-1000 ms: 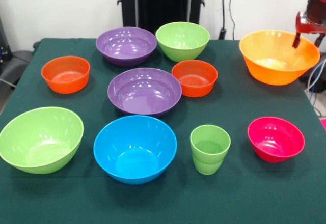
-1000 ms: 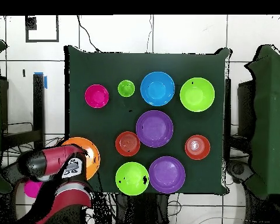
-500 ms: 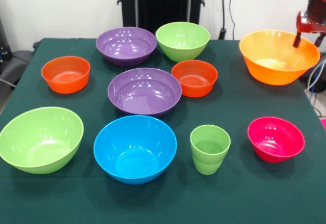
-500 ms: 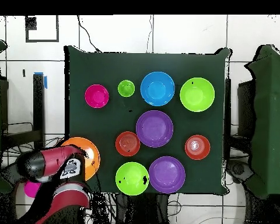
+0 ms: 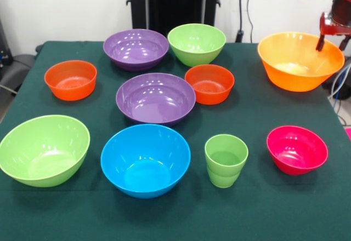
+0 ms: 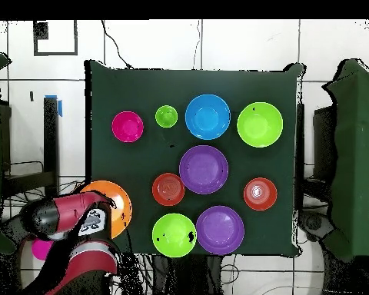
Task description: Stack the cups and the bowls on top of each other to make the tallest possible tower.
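Observation:
My gripper (image 5: pixel 332 42) hangs at the far right rim of the large orange bowl (image 5: pixel 299 60). It is open, with one finger inside the bowl and the other outside it. All the other pieces stand on the green cloth. There are two purple bowls (image 5: pixel 136 48) (image 5: pixel 156 97) and two lime bowls (image 5: pixel 196 44) (image 5: pixel 44 149). A blue bowl (image 5: pixel 145 159), two orange-red bowls (image 5: pixel 70 79) (image 5: pixel 209 83) and a pink-red bowl (image 5: pixel 296 149) also stand there. The light-green cup (image 5: pixel 226 160) is upright between the blue and pink-red bowls. In the overhead view the arm (image 6: pixel 64 213) covers part of the orange bowl (image 6: pixel 120 201).
The orange bowl sits close to the table's corner (image 5: pixel 343 101). Cables (image 5: pixel 340 82) hang just past that edge. A black stand (image 5: pixel 174 3) rises behind the table.
In the overhead view the arm has shifted slightly over the orange bowl. No bowl and no cup has moved.

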You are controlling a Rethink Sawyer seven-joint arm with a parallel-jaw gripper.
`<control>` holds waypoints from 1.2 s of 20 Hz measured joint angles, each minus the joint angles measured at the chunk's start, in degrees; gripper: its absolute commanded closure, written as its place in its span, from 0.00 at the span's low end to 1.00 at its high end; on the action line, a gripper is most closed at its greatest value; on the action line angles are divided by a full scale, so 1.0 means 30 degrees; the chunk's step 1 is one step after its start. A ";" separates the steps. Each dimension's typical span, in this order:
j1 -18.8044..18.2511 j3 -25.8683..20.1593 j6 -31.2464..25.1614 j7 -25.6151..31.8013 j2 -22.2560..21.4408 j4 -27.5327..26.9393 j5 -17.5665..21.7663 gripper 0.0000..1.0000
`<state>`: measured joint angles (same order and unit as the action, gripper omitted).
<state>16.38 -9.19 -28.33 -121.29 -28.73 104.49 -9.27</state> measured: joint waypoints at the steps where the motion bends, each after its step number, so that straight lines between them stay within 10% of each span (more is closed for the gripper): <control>1: 0.0008 0.0003 0.0000 0.0000 0.0006 -0.0025 0.0004 0.00; 24: 0.0702 0.0673 0.0175 0.0000 0.1519 -0.1448 0.0043 0.00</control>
<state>18.49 -7.17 -27.81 -121.29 -24.18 100.15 -9.14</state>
